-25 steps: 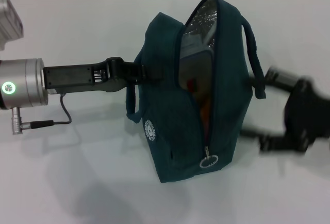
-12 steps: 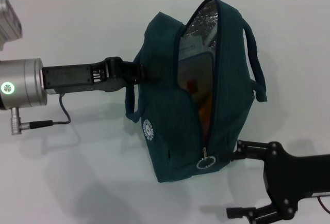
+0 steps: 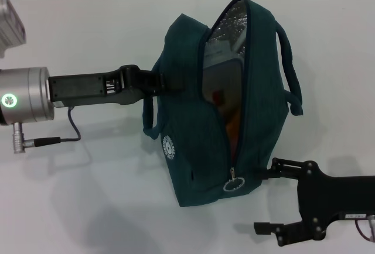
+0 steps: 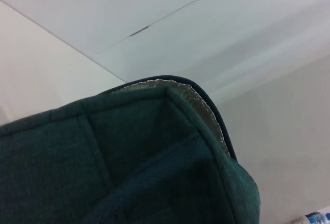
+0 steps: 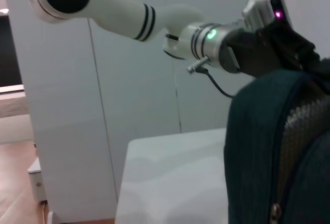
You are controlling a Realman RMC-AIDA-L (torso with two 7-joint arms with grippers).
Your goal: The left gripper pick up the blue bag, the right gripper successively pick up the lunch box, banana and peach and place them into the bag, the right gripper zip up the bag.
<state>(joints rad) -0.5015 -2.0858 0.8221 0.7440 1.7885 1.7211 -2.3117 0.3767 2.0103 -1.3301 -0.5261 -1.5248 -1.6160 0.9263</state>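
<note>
The blue bag (image 3: 193,143) stands on the white table, its zipper open along most of its length, silver lining showing at the top. My left gripper (image 3: 161,83) is shut on the bag's left side by the handle. Through the opening I see the lunch box (image 3: 221,75) with its red sticker and an orange bit of the banana (image 3: 233,126). The peach is hidden. The ring pull (image 3: 234,185) hangs at the near end of the zipper. My right gripper (image 3: 263,198) is open and empty, just right of the ring pull. The bag also fills the left wrist view (image 4: 129,172) and shows in the right wrist view (image 5: 258,146).
The white table (image 3: 88,207) spreads around the bag. The left arm's silver cuff (image 3: 23,96) and thin cable (image 3: 64,134) lie at the left. The table's far edge meets a wall behind the bag.
My right gripper has swung from the bag's right side down to the near end, beside the ring pull. The bag and left gripper have stayed put.
</note>
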